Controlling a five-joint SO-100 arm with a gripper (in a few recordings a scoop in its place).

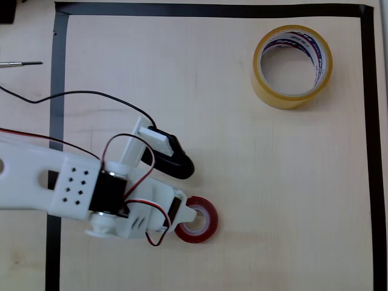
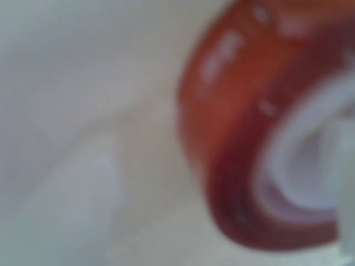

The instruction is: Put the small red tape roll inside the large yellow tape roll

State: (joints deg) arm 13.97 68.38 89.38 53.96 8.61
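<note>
The small red tape roll (image 1: 196,220) lies flat on the wooden table at the lower middle of the overhead view. My white gripper (image 1: 183,218) reaches it from the left, with one white fingertip (image 1: 193,213) over the roll's white core. In the blurred wrist view the small red tape roll (image 2: 233,138) is at the right; one pale finger (image 2: 91,210) stands left of its wall with a gap, and another finger (image 2: 345,166) sits at the core. The gripper looks open around the roll's wall. The large yellow tape roll (image 1: 292,65) stands at the upper right, far from the gripper.
A black tape line (image 1: 56,97) frames the work area on the left, top and right. A thin metal tool (image 1: 21,63) lies outside it at the upper left. Black and red cables (image 1: 91,94) trail over the arm. Bare table (image 1: 260,170) lies between the two rolls.
</note>
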